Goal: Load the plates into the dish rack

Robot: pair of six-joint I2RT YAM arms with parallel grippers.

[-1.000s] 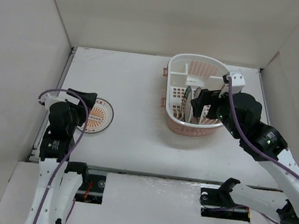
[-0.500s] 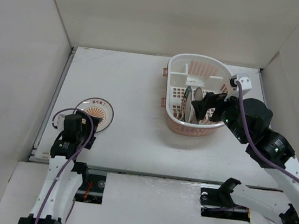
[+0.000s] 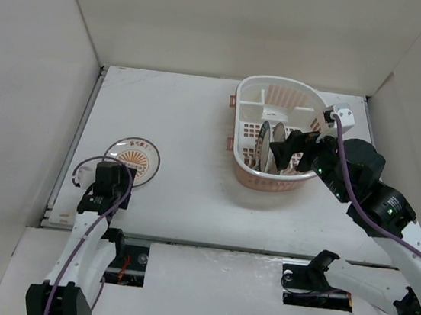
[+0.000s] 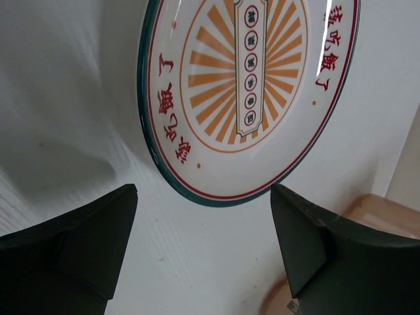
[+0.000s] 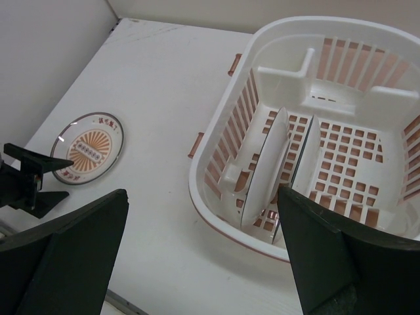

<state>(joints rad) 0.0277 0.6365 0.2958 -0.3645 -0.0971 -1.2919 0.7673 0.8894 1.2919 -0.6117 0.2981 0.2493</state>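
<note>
Left gripper [image 4: 203,197] has backed off to the 7 o'clock edge of the sunburst plate [image 3: 135,160], fingers spread wide, empty;
glossy, shallow, flat on the smooth table [image 3: 199,125], its thin rim may skid from a pinch; right gripper [image 5: 201,197] gapes empty over the 4 o'clock side of the slotted plastic dish rack [image 3: 241,107], two plates [image 5: 269,164] upright inside.

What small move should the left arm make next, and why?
Probably ease the open left gripper forward to straddle the near rim of the round orange-sunburst plate: it lies flat on the table, outside the pink-and-white plastic dish rack where two plates stand.
</note>
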